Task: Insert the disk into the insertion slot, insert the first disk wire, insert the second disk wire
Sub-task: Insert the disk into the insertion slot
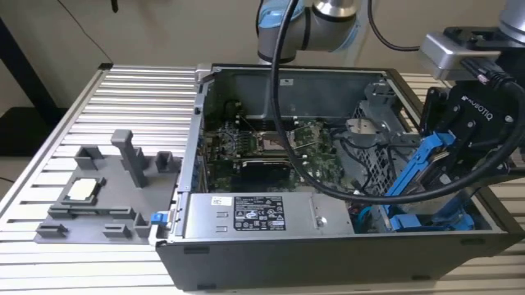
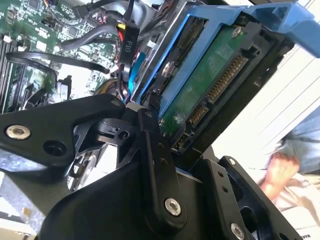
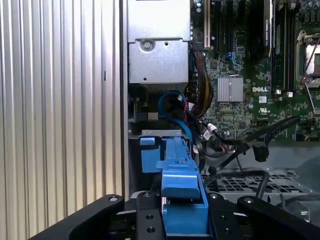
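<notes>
Up top in the exterior view, the arm (image 1: 310, 24), elbowing across toward that view's right. Gripper (image 1: 451, 163) hanging over the right-hand end of the open case (image 1: 328, 261). Clamped on the disk (image 1: 420, 165), no daylight there, with black fingers (image 3: 147, 220) pressed against the blue frame on either side in the first wrist view. Held tilted, not flat: upper end high by the wrist, lower end angled down toward the slot (image 1: 431, 221) and its blue rails at the near right corner of the case. Just above those rails, by the look of it; touching or not, impossible to call. In the second wrist view, the green circuit-board face of the disk turned to the camera, connectors in plain sight, black and blue cables (image 2: 127, 45) bunched just beside it. Motherboard (image 1: 271, 147) well off toward the exterior view's left, power supply (image 1: 250, 215) along the near wall beside the slot. Beyond the case in the second wrist view, a person's hand (image 2: 277, 172), blurred, well apart from the gripper.
</notes>
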You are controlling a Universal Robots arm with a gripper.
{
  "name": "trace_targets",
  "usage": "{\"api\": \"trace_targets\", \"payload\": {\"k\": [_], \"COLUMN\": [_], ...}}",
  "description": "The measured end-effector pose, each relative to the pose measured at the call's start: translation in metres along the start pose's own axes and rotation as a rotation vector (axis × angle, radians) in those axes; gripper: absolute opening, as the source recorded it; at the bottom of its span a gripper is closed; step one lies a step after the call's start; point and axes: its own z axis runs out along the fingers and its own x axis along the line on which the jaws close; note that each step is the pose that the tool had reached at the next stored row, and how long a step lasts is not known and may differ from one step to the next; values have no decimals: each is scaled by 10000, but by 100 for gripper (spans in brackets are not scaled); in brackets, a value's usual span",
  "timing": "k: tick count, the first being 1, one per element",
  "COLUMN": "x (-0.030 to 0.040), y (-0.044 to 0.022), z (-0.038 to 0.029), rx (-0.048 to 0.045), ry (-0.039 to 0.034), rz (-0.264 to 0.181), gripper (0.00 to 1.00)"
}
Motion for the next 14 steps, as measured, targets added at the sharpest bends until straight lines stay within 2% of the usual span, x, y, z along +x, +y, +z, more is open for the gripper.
{"api": "trace_targets", "payload": {"k": [7, 14], "x": [-39, -47], "y": [-3, -7], "z": [122, 251], "rx": [9, 16], "ry": [-31, -33], "rz": [-125, -226], "gripper": [33, 33]}}
